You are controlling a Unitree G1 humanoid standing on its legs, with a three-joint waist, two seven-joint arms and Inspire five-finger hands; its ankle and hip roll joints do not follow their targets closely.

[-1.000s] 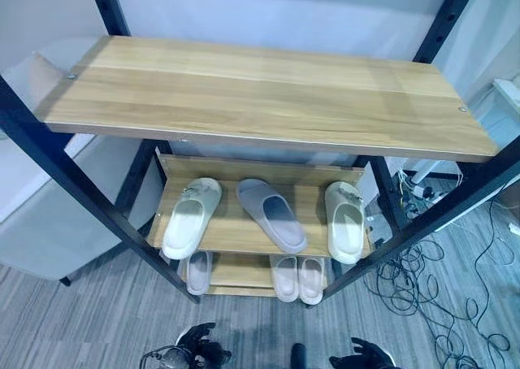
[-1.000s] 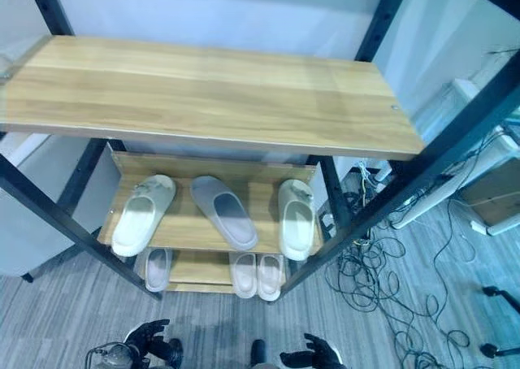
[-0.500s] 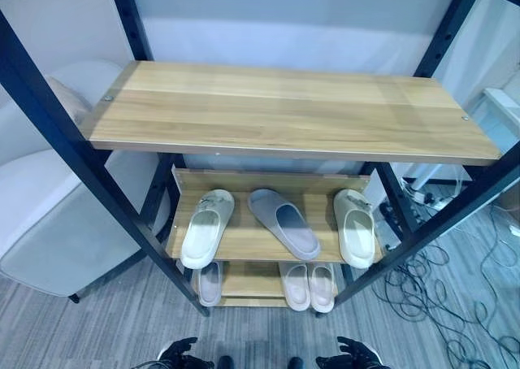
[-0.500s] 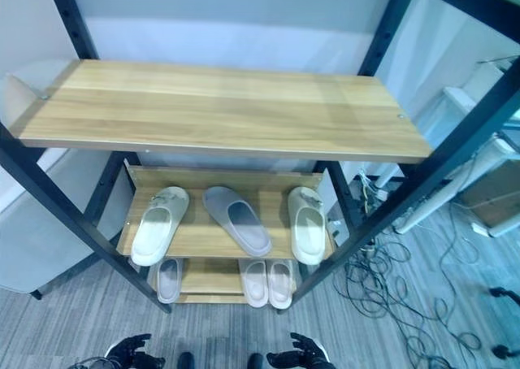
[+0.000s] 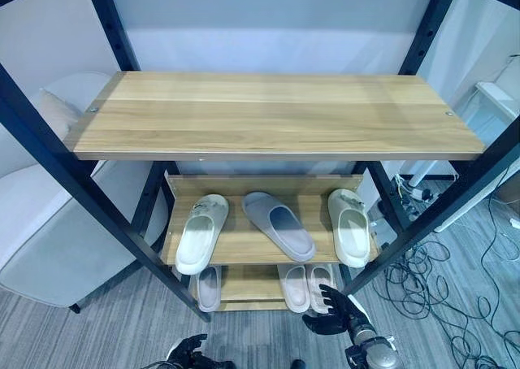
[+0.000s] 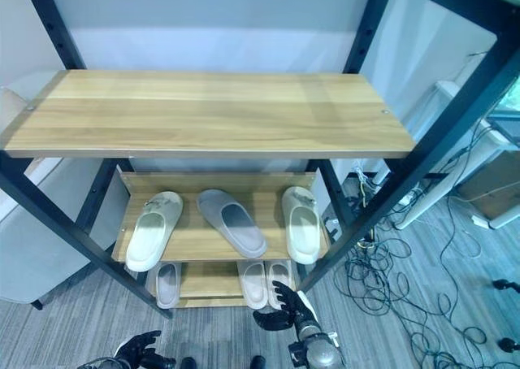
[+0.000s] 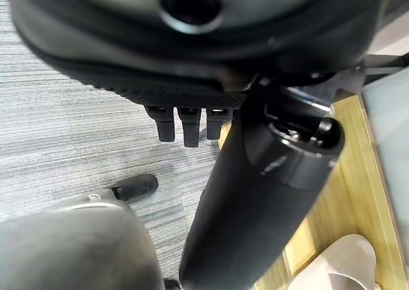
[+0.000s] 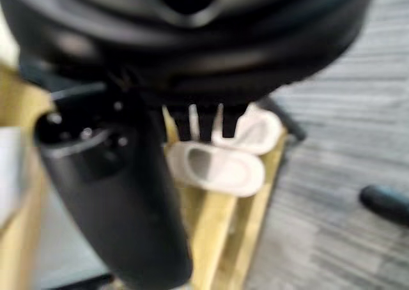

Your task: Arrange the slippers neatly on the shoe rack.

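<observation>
At the lower right of the left eye view the right hand (image 5: 333, 314) hangs with fingers loosely spread and empty, just in front of the pale pair (image 5: 307, 285) on the bottom shelf (image 5: 244, 281). The left hand (image 5: 188, 354) waits at the bottom edge, fingers relaxed, holding nothing. On the middle shelf (image 5: 244, 243) the grey slipper (image 5: 279, 225) lies askew between two cream slippers (image 5: 201, 232). Likely best is to reach low, close on one slipper's side and straighten it parallel to its neighbours, clear of the black rack post (image 5: 410, 235).
</observation>
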